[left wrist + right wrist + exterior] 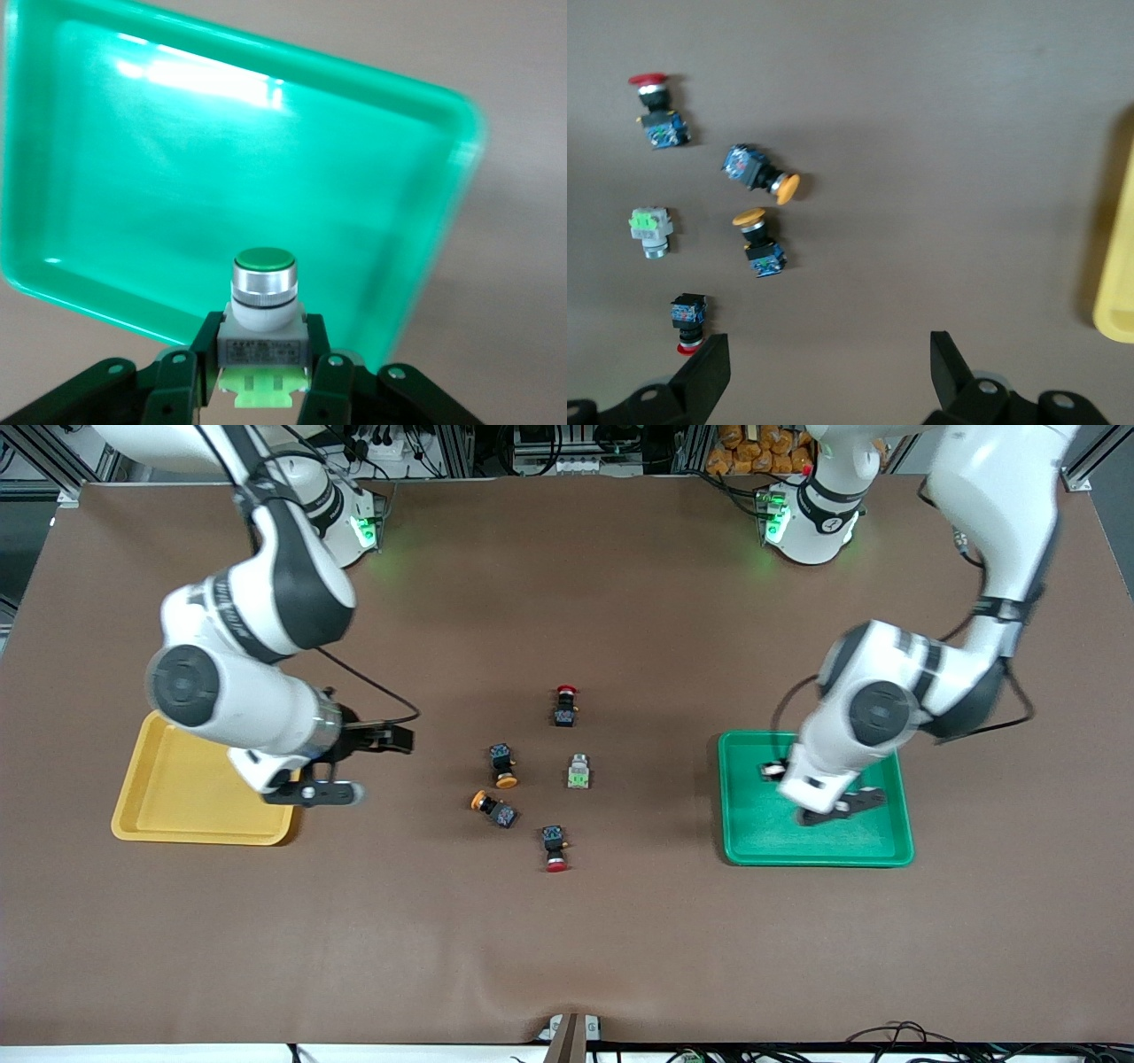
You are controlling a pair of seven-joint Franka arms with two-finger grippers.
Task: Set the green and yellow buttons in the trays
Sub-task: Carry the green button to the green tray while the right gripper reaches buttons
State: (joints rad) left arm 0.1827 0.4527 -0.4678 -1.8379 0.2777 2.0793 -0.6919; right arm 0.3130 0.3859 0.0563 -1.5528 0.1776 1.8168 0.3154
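A green button is clamped in the left gripper, held in the air over the green tray. This looks like the drop-off step; next the jaws should open so the button lands inside the rim. Only the left wrist view shows this button; the front view hides it. The right gripper hovers beside the yellow tray, jaws wide and empty. Well apart from the green tray lie another green button, two yellow buttons and two red ones.
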